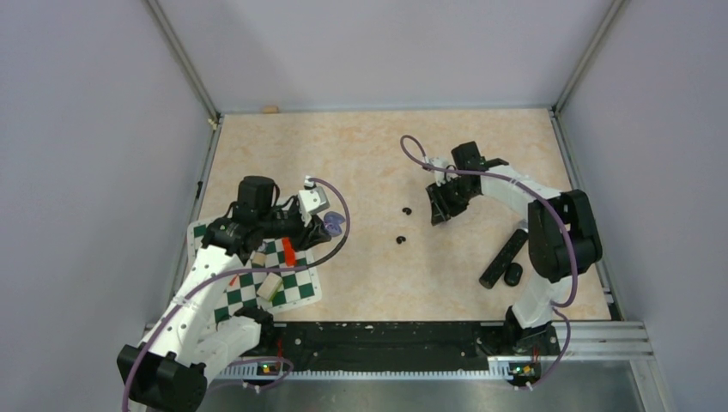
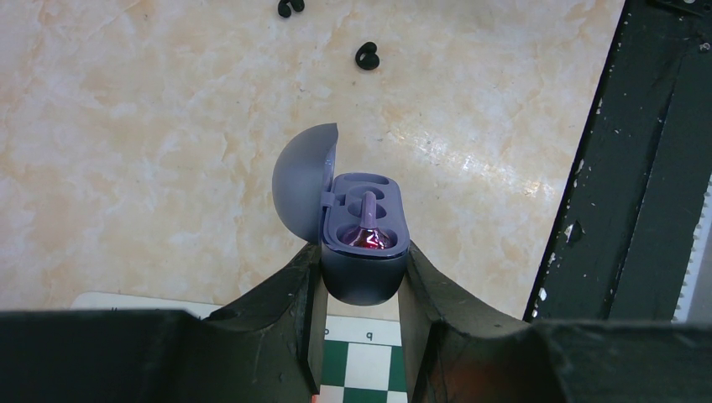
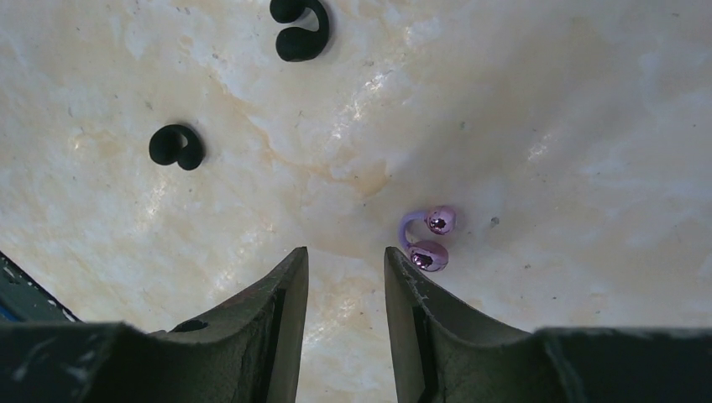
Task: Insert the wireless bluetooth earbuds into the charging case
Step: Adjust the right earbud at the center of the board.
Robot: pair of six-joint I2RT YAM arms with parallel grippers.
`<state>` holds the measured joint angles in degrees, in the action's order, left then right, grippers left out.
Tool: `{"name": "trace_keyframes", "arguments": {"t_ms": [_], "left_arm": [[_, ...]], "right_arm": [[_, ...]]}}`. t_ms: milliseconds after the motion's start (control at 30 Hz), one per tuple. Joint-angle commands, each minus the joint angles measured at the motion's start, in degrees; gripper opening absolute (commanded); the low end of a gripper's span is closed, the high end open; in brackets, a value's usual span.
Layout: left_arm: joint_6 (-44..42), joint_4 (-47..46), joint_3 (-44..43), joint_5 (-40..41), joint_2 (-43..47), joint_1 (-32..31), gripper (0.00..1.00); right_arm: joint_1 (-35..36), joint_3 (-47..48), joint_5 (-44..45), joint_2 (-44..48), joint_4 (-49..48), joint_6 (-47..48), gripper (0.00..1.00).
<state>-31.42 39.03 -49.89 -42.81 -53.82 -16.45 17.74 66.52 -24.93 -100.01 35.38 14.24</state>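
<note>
We see the charging case (image 2: 363, 243) as a smooth bluish-grey pebble with its domed lid swung open to one side. Its purple inner tray is bared, and one earbud (image 2: 368, 231) sits glossy and pinkish in a well. The left jaws are closed on the lower shell of the case and hold it above the counter (image 1: 386, 154) near its left edge, just past the right side of a checkered mat (image 1: 296, 287). The left arm (image 1: 202, 279) rises from the near left corner, its wrist bent over the mat. The other earbud (image 3: 428, 239), two shiny lilac beads joined by a small arch, lies on the counter towards the middle. The right arm (image 1: 515, 189) curves in from the near right corner, tilted down over the counter. The right jaws stand parted and empty, one tip just beside that earbud. Two black C-shaped pieces (image 3: 300, 29) (image 3: 176, 147) lie further off.
</note>
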Motion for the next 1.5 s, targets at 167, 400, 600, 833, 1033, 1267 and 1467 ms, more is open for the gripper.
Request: {"name": "trace_keyframes", "arguments": {"t_ms": [167, 400, 600, 833, 1033, 1267, 1467], "left_arm": [[-0.1, -1.04, 0.08, -1.74, 1.25, 0.41, 0.0], [-0.1, -1.06, 0.12, -1.79, 1.34, 0.47, 0.0], [-0.13, -1.06, 0.2, -1.93, 1.51, 0.54, 0.0], [-0.17, -1.06, 0.23, -2.05, 1.41, 0.54, 0.0], [-0.16, -1.1, 0.13, -2.19, 1.26, 0.59, 0.0], [-0.06, -1.01, 0.02, -2.21, 1.36, 0.63, 0.0], [-0.12, -1.1, 0.05, -2.29, 1.27, 0.63, 0.0]], "right_arm": [[-0.03, 0.73, 3.42, 0.38, -0.56, 1.25, 0.38], [0.02, 0.56, 3.96, 0.1, -0.53, 1.45, 0.38], [-0.03, 0.62, 4.94, -0.26, -0.49, 1.95, 0.38], [0.02, 0.78, -0.93, 1.33, 0.22, 2.65, 0.38], [0.02, 0.8, 0.05, 0.33, 0.67, 2.92, 0.38], [0.02, 1.2, 2.36, -1.74, 1.5, 3.07, 0.38], [-0.04, 1.37, 3.11, -2.14, 1.71, 3.16, 0.38]]}}
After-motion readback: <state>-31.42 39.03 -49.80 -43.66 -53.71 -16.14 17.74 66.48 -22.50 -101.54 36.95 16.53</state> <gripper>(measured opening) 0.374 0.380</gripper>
